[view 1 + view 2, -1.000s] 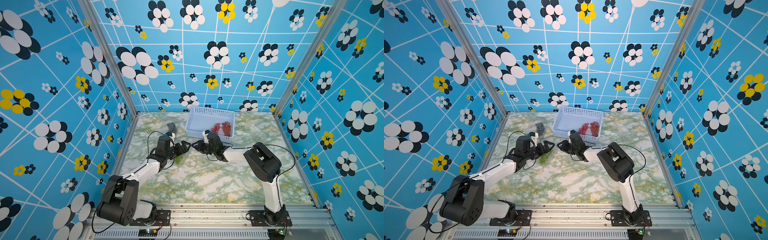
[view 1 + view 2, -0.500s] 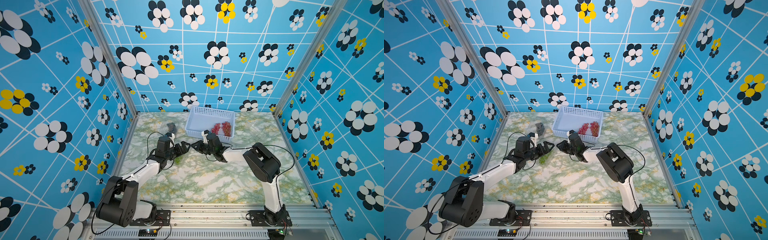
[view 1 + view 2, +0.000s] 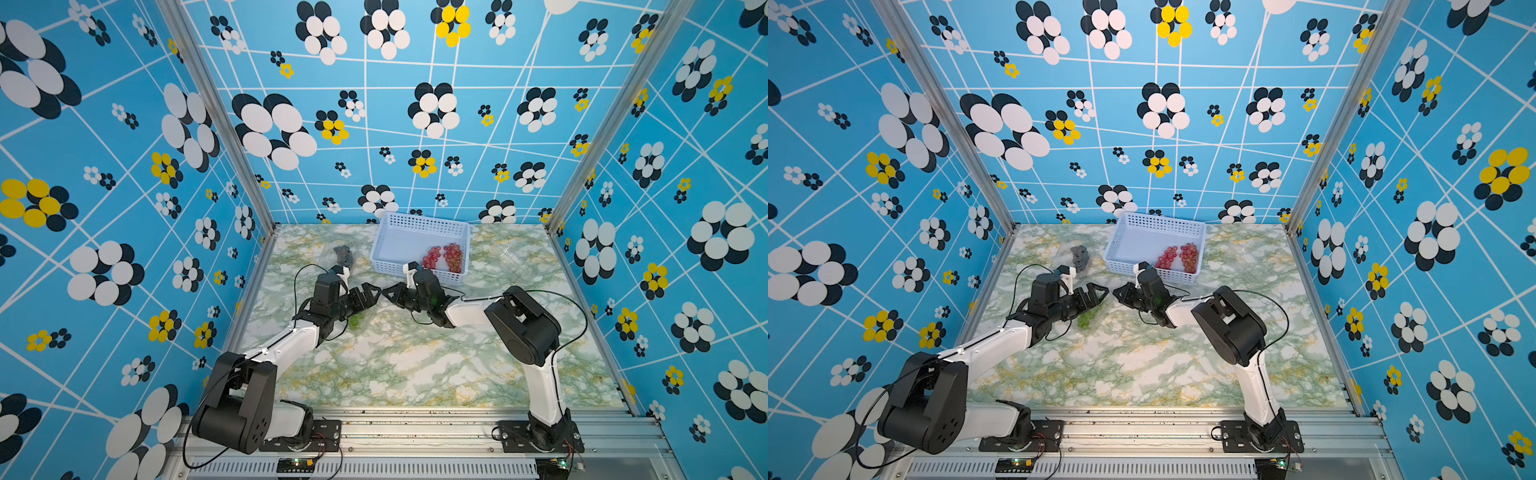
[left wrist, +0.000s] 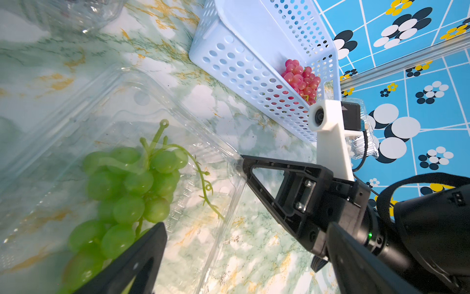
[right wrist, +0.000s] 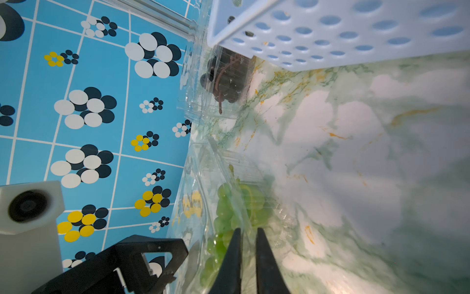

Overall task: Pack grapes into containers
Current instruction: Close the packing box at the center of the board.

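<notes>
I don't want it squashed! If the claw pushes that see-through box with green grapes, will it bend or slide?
The box looks thin and ribbed, so it probably bends. It seems light on the smooth table, so likely slides. The green grapes lie loose inside and may shift.

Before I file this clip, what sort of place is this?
Probably a robot test booth, not a home: blue flower-print walls on a metal frame, a marble-print table, and a left arm and right arm bolted to a front rail.
</notes>
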